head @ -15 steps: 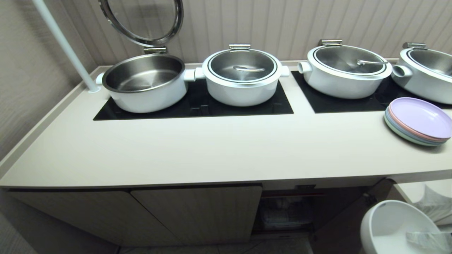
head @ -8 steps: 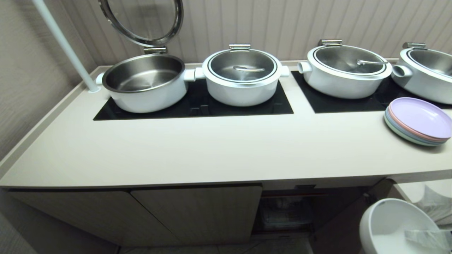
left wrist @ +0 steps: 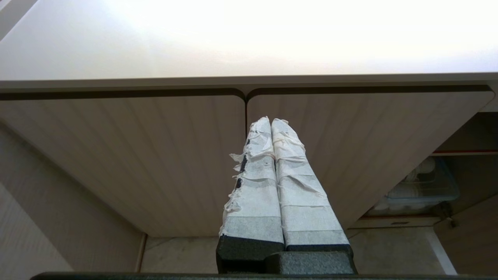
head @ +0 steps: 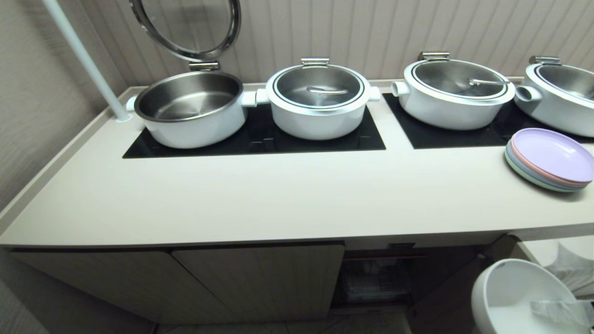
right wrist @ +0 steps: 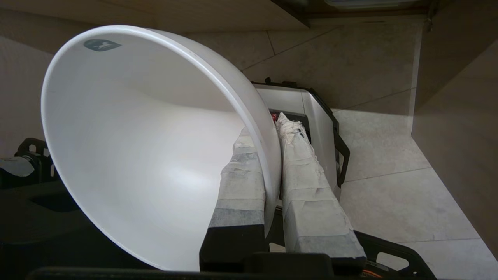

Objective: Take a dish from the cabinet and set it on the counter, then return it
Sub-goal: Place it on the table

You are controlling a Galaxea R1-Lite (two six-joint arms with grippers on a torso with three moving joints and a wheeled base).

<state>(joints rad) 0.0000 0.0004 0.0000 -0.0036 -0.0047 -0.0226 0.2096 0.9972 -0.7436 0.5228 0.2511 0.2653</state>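
The dish (head: 506,297), a white bowl, hangs low at the right, in front of the cabinet (head: 260,278) and below the counter (head: 278,199). My right gripper (right wrist: 268,128) is shut on the dish's (right wrist: 136,136) rim, one taped finger (right wrist: 241,182) inside the bowl and the other outside. In the head view only the inner finger (head: 557,310) shows. The cabinet's right compartment (head: 376,278) stands open and dark. My left gripper (left wrist: 271,121) is shut on nothing, parked low and pointing at the closed fluted doors (left wrist: 155,155).
Several white-and-steel pots (head: 318,102) stand on black panels (head: 253,141) at the counter's back, the leftmost (head: 190,109) with its lid raised. A stack of pastel plates (head: 550,160) lies at the right. A white pole (head: 83,60) rises at the back left. A clear container (left wrist: 422,190) sits inside the cabinet.
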